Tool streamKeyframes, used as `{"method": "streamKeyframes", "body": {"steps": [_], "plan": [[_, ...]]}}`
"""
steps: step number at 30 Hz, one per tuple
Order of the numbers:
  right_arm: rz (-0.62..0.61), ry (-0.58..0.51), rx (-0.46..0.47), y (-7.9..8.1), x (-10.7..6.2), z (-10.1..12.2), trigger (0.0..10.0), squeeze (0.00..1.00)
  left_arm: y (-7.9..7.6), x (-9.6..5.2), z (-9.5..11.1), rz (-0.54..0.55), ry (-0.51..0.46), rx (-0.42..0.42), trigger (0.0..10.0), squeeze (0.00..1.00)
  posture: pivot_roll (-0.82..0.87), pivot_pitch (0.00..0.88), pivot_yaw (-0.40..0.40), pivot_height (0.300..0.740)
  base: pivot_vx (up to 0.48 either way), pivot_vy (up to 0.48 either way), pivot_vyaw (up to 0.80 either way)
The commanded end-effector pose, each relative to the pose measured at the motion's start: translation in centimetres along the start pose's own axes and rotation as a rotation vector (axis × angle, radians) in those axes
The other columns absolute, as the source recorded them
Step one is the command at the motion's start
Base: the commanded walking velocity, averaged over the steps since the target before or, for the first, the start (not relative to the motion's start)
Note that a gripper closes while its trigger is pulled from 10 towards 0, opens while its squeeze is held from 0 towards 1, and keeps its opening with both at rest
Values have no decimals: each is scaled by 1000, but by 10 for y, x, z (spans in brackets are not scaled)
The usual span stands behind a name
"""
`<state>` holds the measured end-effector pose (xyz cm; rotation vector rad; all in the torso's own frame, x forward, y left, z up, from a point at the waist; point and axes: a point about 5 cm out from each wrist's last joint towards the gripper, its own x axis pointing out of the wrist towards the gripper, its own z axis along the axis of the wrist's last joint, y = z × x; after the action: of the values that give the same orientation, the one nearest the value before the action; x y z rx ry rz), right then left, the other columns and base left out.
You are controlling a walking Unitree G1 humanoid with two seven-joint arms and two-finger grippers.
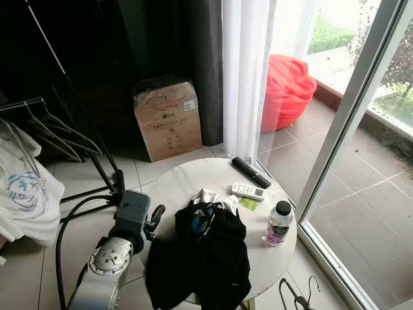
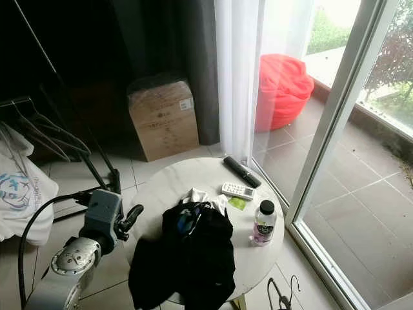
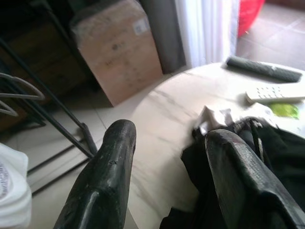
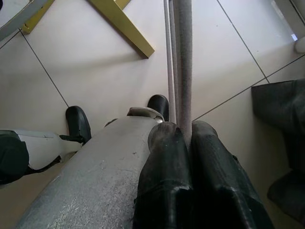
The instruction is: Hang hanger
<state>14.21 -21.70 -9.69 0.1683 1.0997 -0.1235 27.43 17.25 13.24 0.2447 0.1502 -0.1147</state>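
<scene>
A home's living space: tiled floor [image 1: 77, 174], clothes rack [image 1: 39, 123], round table [image 1: 193, 177] with remotes [image 1: 248, 191], sliding glass door [image 1: 348, 129].

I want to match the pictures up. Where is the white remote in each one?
Left eye: white remote on the round table, right of middle.
Right eye: same place.
Left wrist: far right edge.
Right wrist: not in it.
Shared landmark: black remote beside it.

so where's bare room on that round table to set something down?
Free: the table's far-left marble, between the dark clothes pile and the black remote. Crowded: the right side, with the white remote, green packet and bottle.
</scene>
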Motion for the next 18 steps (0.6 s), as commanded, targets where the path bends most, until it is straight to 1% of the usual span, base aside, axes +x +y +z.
{"method": "streamKeyframes", "body": {"steps": [1,4,12,15,18], "plan": [[-10,13,18,-2,0,-3,10000,0,3,-4,2,20,-30,-21,10000,0,61,91,36,740,0,0,0],[-15,13,14,-4,-1,-2,10000,0,3,-8,3,30,-51,-48,10000,0,65,92,35,740,0,0,0],[-22,4,-14,-5,0,4,10000,0,4,-9,1,45,-47,-35,10000,0,64,96,36,740,0,0,0],[-31,3,-24,-4,0,9,10000,0,3,-8,1,39,-47,-36,10000,0,63,97,36,740,0,0,413],[-29,-11,-10,2,2,20,10000,0,0,-8,1,23,-43,-32,10000,0,63,100,36,740,0,0,0]]}}
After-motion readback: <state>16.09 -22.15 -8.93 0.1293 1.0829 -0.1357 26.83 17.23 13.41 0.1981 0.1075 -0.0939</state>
